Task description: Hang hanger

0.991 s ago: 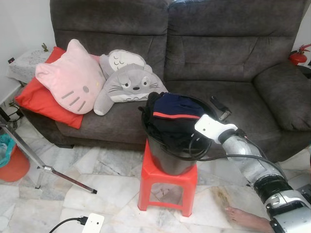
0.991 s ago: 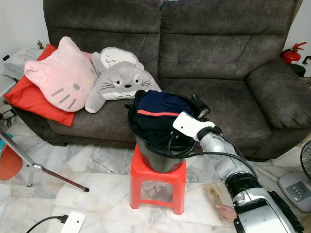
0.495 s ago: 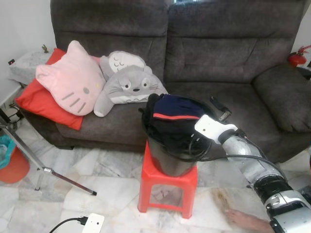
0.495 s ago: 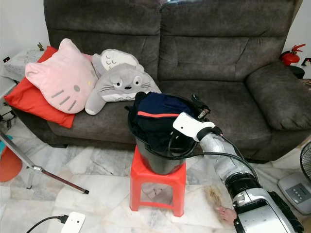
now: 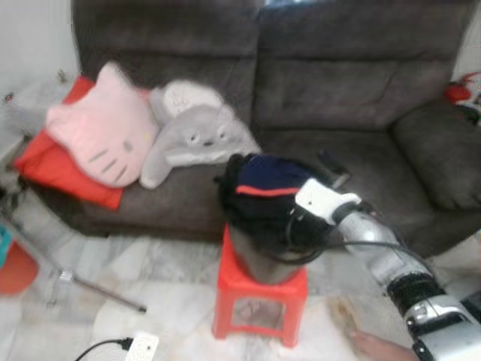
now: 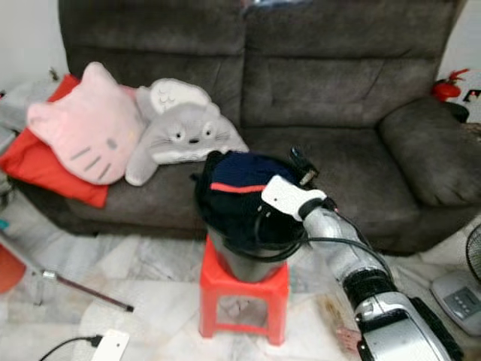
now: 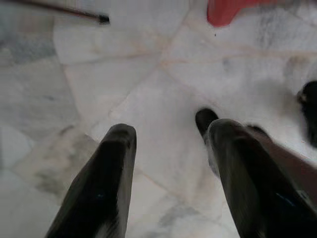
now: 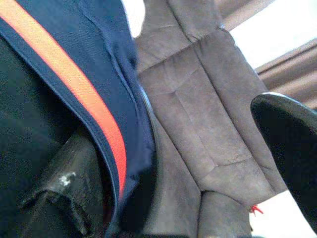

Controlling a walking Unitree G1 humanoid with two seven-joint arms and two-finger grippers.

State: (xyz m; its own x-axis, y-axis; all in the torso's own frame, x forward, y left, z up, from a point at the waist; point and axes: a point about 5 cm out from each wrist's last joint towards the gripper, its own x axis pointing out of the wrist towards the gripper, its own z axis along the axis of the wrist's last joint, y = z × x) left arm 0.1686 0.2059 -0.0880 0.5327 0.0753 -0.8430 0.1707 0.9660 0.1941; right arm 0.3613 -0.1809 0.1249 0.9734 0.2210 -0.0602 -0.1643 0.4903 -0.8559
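A black bucket (image 5: pixel 263 259) stands on a red plastic stool (image 5: pixel 259 301) in front of the sofa. It is heaped with dark clothes, a navy garment with an orange stripe (image 5: pixel 270 177) on top. My right arm reaches into the bucket's right side, its white wrist (image 5: pixel 323 199) at the rim. In the right wrist view my right gripper (image 8: pixel 168 124) is open, one finger (image 8: pixel 74 178) pushed in under the navy cloth (image 8: pixel 99 84), the other finger (image 8: pixel 290 144) free beside it. My left gripper (image 7: pixel 168 134) hangs open over the marble floor.
A grey sofa (image 5: pixel 338 83) carries a pink cat cushion (image 5: pixel 98 135), a grey plush (image 5: pixel 199 135) and a red cushion (image 5: pixel 60 169). A metal stand leg (image 5: pixel 90 289) lies on the floor at left. A person's foot (image 5: pixel 376 346) is near my right arm.
The picture has shifted a little and gone blurred, so the camera moved. My right arm stays at the bucket with its wrist at the rim.
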